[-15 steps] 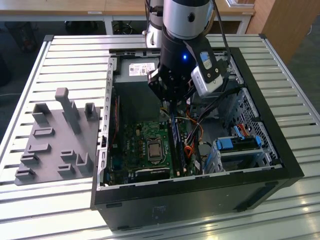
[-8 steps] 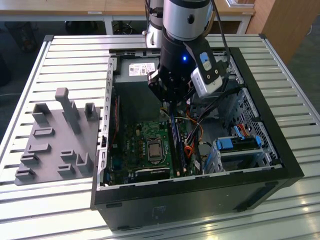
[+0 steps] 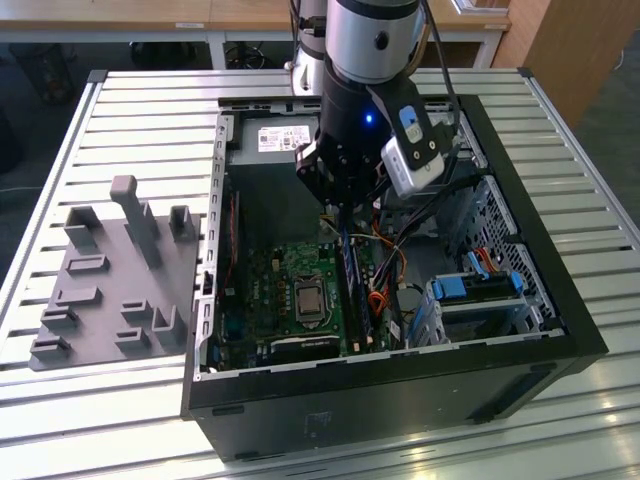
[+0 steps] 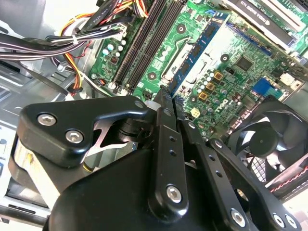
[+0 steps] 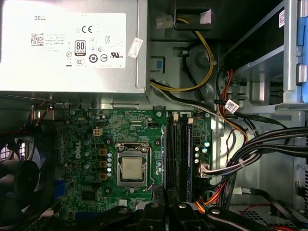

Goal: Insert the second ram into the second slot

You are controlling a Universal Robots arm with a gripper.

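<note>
The open computer case lies on its side on a slatted table. My gripper hangs inside it over the far end of the memory slots, beside the processor. In the second wrist view the gripper is shut, fingers pressed together with a blue stick held between them, tips just above a white slot latch. The second ram, a long thin blue stick, is held in the gripper above the board, not yet in a slot. A blue strip runs along the slot farthest from the processor.
A grey holder plate with posts lies on the exterior view's left of the case. The power supply lies beyond the board. Cable bundles and a drive bay with blue clips crowd one side of the slots. A fan sits at the other.
</note>
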